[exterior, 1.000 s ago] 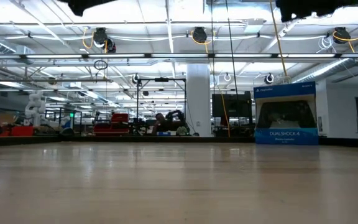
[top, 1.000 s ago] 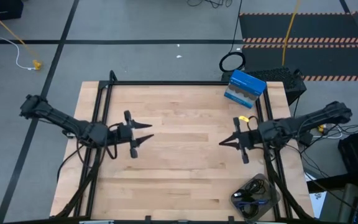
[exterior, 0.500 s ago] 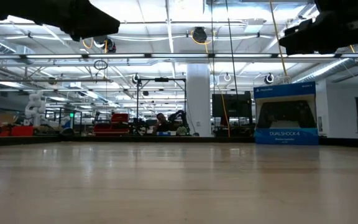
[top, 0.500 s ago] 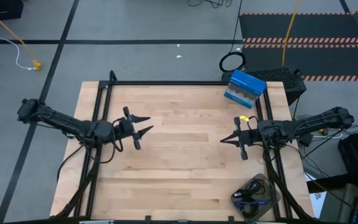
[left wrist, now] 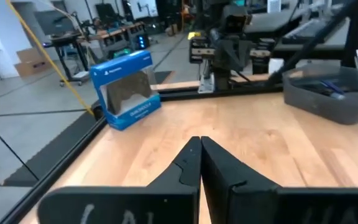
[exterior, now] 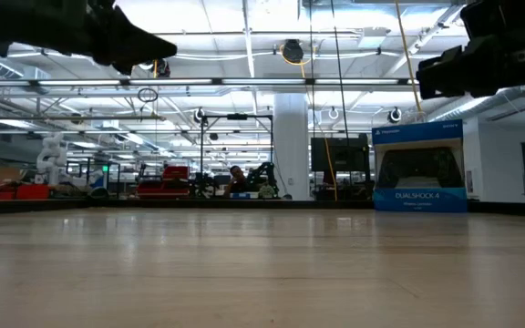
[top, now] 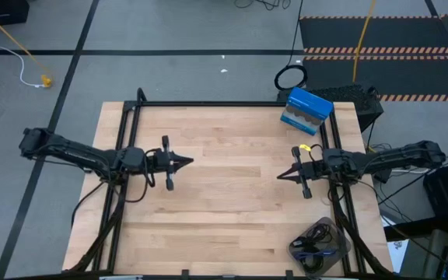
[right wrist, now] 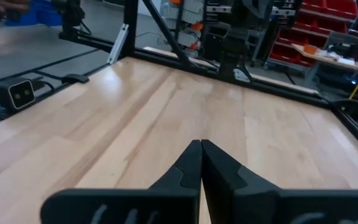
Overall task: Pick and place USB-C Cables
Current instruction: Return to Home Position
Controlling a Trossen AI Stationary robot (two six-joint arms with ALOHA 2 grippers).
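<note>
Wooden table: pale planks (top: 232, 202) inside a black frame, with grey workshop floor all round.
USB-C Cables: thin coils (top: 313, 243) heaped in a tangle, mostly black with one blue-purple loop among them. I cannot separate the black ones.
Where they lie: all inside the bin (top: 339, 235), a dark open-topped tub at the table's near right corner, beside my right arm.
Left pincer: my left gripper (top: 187, 162) hangs over the left half of the table and points at the middle. Its fingers are pressed together to a single point, with nothing between them.
Right pincer: my right gripper (top: 281, 175) hangs over the right half and faces the left one, well apart from it. It is pinched to a point as well and carries nothing.
High view alone: it shows a black ring-shaped cable loop (top: 290, 78) on the floor past the far edge, and a yellow cord (top: 362, 43) beyond that.
Left wrist view alone: it shows the bin side-on, with a blue streak above its rim.
Low view: neither bin nor cables appear. My arms are dark shapes at the top corners, and the blue box (top: 307, 110) at the far right corner stands face-on.
Writing: "DUALSHOCK 4" is in white on the box front. The small line on its top strip I cannot read surely.
</note>
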